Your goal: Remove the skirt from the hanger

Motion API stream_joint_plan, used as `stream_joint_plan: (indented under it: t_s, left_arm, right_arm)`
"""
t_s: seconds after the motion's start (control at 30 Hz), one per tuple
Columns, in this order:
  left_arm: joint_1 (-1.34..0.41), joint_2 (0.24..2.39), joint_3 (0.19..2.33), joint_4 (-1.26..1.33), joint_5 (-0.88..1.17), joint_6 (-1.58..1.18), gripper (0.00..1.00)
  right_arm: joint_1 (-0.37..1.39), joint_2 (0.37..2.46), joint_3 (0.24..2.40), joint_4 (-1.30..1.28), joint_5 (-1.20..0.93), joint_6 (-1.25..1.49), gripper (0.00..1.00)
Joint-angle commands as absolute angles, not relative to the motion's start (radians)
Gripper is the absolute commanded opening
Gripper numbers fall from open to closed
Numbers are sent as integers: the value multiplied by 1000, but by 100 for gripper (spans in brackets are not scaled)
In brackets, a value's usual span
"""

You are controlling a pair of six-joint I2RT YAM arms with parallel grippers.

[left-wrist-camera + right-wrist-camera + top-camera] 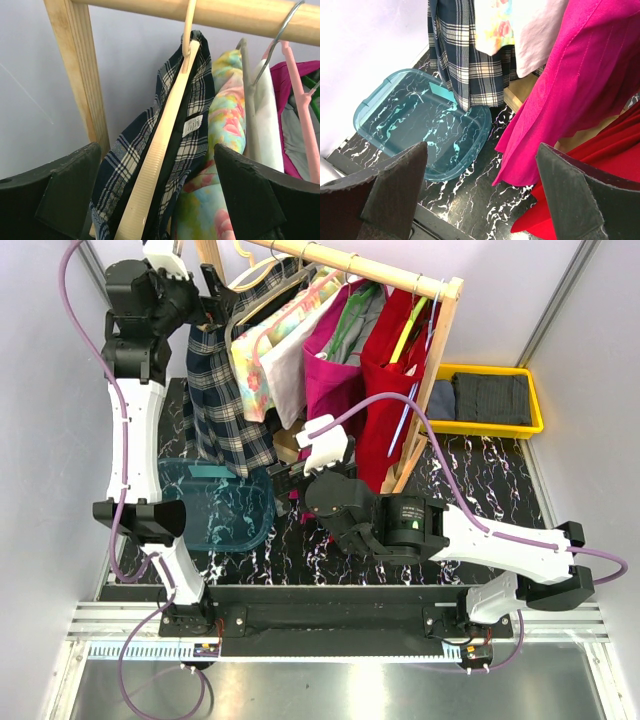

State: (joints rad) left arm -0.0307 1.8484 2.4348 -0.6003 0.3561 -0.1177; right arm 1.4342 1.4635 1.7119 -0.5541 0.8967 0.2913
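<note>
A navy plaid skirt hangs from a cream hanger at the left end of the wooden rail. In the left wrist view the skirt drapes over both sides of the hanger's arm. My left gripper is raised beside the hanger's top. It is open, with hanger and waistband showing between its fingers and neither finger touching them. My right gripper is well above the table. It is open and empty, facing the skirt's hem.
A teal see-through bin lies under the skirt, its rim lower than my right gripper. Floral, white, magenta and red garments crowd the rail to the right. The rack's post stands left of the hanger. A yellow tray holds dark cloth at the back right.
</note>
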Motion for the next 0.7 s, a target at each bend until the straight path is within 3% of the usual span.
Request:
stream_joint_plan:
  t_s: [0.0,0.1,0.23,0.47,0.67]
  left_arm:
    - [-25,1864,2464,-563,416,-135,99]
    - [-25,1867,2445,-574,422,-126,98]
    - [-25,1862,2396,-581,440,-109,90]
    - [-26,1881,2395,-604,494,-101,45]
    - [-26,1875,2419,-604,483,-98,18]
  right_arm:
    - [1437,1414,1709,-508,911,284,98]
    - [1436,1410,1710,-508,917,279,98]
    - [1437,1399,1704,-503,922,279,98]
    - [1437,1381,1689,-497,939,287,98]
    - [1436,1370,1671,-489,933,299,98]
